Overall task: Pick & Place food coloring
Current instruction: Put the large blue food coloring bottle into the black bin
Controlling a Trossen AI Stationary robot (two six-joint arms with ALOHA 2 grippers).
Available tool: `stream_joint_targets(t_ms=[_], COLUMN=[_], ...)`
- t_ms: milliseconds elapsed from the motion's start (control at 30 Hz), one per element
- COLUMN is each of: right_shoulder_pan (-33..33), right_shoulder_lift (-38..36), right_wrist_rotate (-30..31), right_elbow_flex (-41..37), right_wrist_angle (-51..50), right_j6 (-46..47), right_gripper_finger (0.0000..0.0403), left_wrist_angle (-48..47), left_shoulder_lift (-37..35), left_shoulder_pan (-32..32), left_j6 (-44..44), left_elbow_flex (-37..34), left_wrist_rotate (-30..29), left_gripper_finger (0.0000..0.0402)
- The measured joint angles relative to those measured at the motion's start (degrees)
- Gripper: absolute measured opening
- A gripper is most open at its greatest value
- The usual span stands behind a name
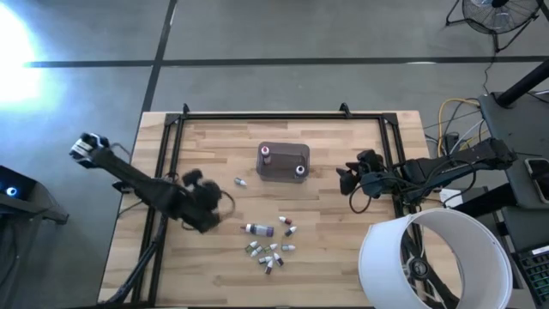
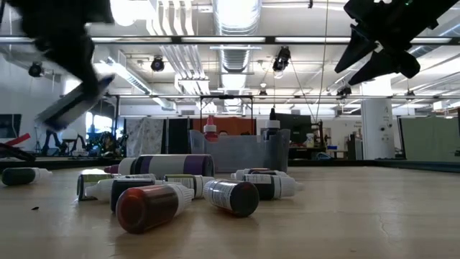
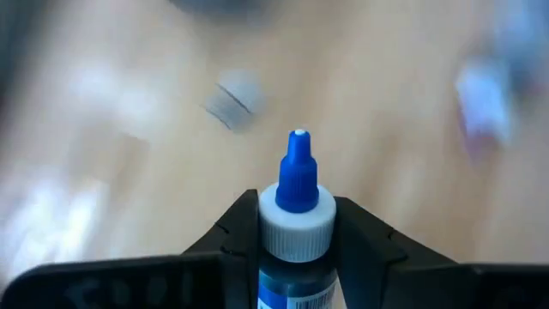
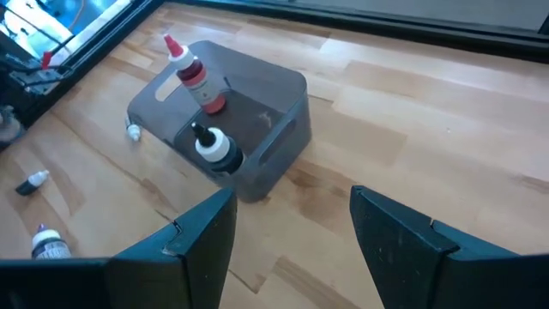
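Two bottles are seen upright in the grey tub (image 1: 283, 160) at table centre, approx. a dozen tiny, light, slick-looking bottles (image 1: 269, 245) lie nearer the front, w/ right gripper (image 4: 292, 232) spread empty nearby, and a blue-capped dropper bottle (image 3: 297, 225) is pinched at its stiff collar by left gripper (image 3: 296, 240).

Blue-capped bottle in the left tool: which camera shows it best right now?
The left wrist view. There the blue-capped bottle stands at the lower centre, pinched at its white collar between the left tool's fingers. In the high view the arm hides it; in the low view it's a blur below the raised tool; the right wrist view doesn't show it.
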Motion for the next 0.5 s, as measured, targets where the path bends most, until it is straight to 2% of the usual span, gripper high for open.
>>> stream_joint_targets(t_ms=[100, 200, 233, 333, 500], right_shoulder_pan=[0.0, 0.0, 0.0, 0.0, 0.0], right_shoulder_lift=[0.0, 0.0, 0.0, 0.0, 0.0], right_wrist_rotate=[0.8, 0.8, 0.8, 0.8, 0.8], right_elbow_flex=[0.0, 0.0, 0.0, 0.0, 0.0], right_wrist_angle=[0.2, 0.6, 0.8, 2.2, 3.6], right_j6=[0.6, 1.3, 1.3, 0.2, -0.2], right_gripper_finger=[0.0221, 0.0221, 0.0221, 0.0221, 0.0221], left_wrist_angle=[2.5, 9.6, 14.0, 29.9, 56.3], left_shoulder_lift=[-6.4, -11.0, -11.8, -12.4, -9.3], left_shoulder_pan=[-0.9, -3.3, -3.7, -3.6, -3.6], left_j6=[-17.0, -23.4, -22.6, -14.3, -1.2], left_elbow_flex=[-1.3, -5.9, -8.0, -14.6, -23.7], left_wrist_rotate=[-17.3, -30.0, -32.0, -31.1, -32.5], left_gripper_finger=[0.0078, 0.0078, 0.0078, 0.0082, 0.0086])
